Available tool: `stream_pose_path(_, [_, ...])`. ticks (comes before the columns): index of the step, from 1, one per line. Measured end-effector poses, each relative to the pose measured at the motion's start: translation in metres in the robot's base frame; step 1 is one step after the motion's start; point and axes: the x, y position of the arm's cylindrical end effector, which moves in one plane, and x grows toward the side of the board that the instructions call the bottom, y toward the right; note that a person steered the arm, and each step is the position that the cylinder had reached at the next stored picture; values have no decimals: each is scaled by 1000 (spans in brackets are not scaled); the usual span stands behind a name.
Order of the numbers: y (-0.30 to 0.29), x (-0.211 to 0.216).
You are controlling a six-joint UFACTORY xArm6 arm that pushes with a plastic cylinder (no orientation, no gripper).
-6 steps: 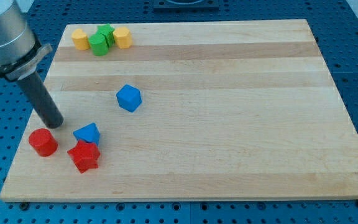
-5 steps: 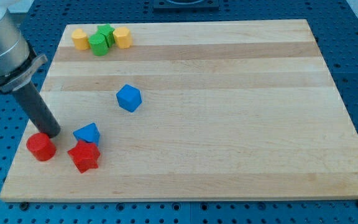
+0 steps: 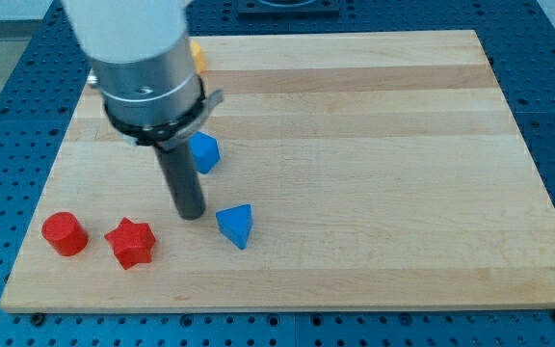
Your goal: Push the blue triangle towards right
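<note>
The blue triangle [image 3: 236,226] lies on the wooden board [image 3: 374,164], below the middle-left. My tip [image 3: 192,214] rests on the board just to the triangle's left, a small gap apart. The rod rises toward the view's top into the large grey arm body [image 3: 141,58]. A blue cube-like block [image 3: 203,151] sits just right of the rod, partly hidden by it.
A red cylinder [image 3: 65,234] and a red star [image 3: 130,242] lie at the view's lower left. A yellow block [image 3: 196,53] peeks out beside the arm at the top left; other blocks there are hidden by the arm.
My tip has swung from just behind the red cylinder to the right. The blue triangle has slid right, away from the red star, and turned. The arm now hides the top-left blocks.
</note>
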Motion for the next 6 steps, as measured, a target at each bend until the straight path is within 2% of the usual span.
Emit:
stream_pose_path(1, [12,12])
stream_pose_path(2, [73,35])
stream_pose_path(4, [192,36])
stream_pose_path(5, [146,36])
stream_pose_path(6, [66,12])
